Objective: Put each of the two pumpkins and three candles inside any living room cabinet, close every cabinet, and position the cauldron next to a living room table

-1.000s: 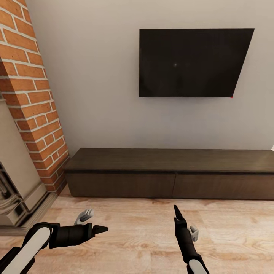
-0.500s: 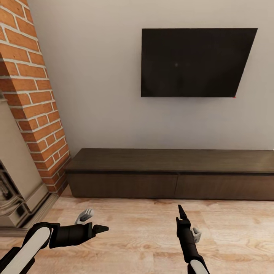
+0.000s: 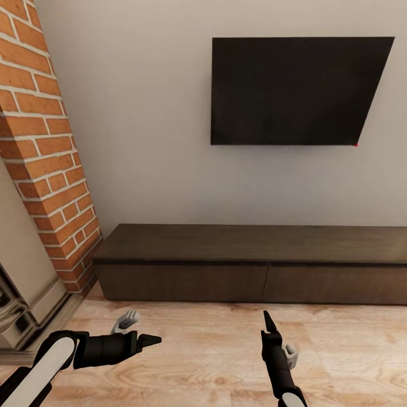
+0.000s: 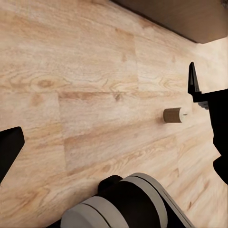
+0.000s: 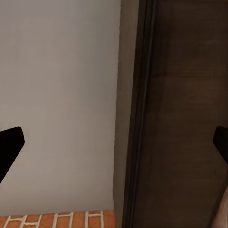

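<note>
Cabinet [image 3: 254,271] stands closed against the wall. Both jaws are spread wide and empty, presumably ready to open a drawer. One candle [image 4: 173,115] stands on the floor.

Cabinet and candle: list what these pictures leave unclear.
- Cabinet: in the head view its right end is cut off by the picture's edge; drawer insides are hidden behind the shut fronts.
- Candle: seen standing on the floor in the left wrist view, too small for detail.
- Right gripper: edge-on in the head view, so its gap is unreadable there.
</note>
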Robot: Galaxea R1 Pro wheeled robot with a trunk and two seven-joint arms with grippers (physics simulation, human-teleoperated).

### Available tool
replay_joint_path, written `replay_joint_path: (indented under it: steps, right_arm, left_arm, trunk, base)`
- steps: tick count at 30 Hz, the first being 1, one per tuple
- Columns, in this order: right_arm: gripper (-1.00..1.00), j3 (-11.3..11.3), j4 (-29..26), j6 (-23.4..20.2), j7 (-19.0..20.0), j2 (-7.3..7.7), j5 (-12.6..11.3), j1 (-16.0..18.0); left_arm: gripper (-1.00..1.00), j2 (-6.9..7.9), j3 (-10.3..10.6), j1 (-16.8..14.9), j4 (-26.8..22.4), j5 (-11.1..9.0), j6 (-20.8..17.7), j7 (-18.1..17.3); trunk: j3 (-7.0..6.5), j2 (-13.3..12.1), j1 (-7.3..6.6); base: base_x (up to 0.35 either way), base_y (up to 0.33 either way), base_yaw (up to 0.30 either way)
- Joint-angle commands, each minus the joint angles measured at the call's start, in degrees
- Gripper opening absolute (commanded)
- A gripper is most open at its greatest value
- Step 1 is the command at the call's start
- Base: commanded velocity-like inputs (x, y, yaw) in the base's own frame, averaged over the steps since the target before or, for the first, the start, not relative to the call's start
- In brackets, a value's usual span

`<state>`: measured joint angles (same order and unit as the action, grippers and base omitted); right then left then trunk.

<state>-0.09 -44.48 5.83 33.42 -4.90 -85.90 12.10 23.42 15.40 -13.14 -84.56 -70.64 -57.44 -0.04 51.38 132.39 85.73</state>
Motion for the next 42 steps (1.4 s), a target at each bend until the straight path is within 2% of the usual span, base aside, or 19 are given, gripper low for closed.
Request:
replay_joint_path:
  steps: [1, 15, 21, 25, 28, 33, 42]
  right_arm:
    - [1.0, 0.0, 0.06, 0.06, 0.24, -0.02, -0.28, 0.03]
    - [1.0, 0.16, 0.02, 0.15, 0.47, -0.02, -0.23, 0.03]
    - [1.0, 0.2, -0.01, 0.15, 1.8, -0.02, -0.13, 0.03]
    - [1.0, 0.29, -0.49, 0.08, 2.47, -0.02, 0.19, 0.03]
    - [1.0, 0.39, -0.75, 0.07, 2.76, -0.02, 0.38, 0.03]
    - [1.0, 0.43, -0.86, 0.06, 2.86, -0.02, 0.46, 0.03]
    - [1.0, 0.44, -0.79, 0.07, 2.88, -0.02, 0.47, 0.03]
  left_arm:
    - [1.0, 0.04, 0.06, -0.04, -0.01, -0.03, -0.09, -0.02]
    - [1.0, 0.13, 0.14, 0.02, -0.22, -0.59, -0.12, -0.05]
    - [1.0, 0.21, 0.43, 0.13, -0.19, -4.03, -0.14, -0.05]
    - [1.0, 0.61, 0.58, 0.57, -0.25, -7.69, -0.15, -0.05]
    - [1.0, 2.46, 1.0, 0.7, -0.27, -11.62, -0.13, -0.05]
    - [1.0, 4.77, 1.52, 0.74, -0.22, -15.19, -0.12, -0.05]
    - [1.0, 5.24, 1.83, 0.75, -0.25, -16.0, -0.12, -0.05]
  trunk:
    - [0.06, 0.02, 0.01]
    - [0.06, 0.02, 0.01]
    - [0.06, 0.02, 0.01]
    - [0.06, 0.02, 0.01]
    - [0.06, 0.02, 0.01]
    - [0.06, 0.02, 0.01]
    - [0.06, 0.02, 0.01]
  base:
    - [0.131, 0.0, 0.0]
    - [0.138, 0.0, 0.0]
    - [0.146, 0.0, 0.0]
    - [0.042, 0.0, 0.0]
    - [0.059, 0.0, 0.0]
    - [0.202, 0.0, 0.0]
    - [0.128, 0.0, 0.0]
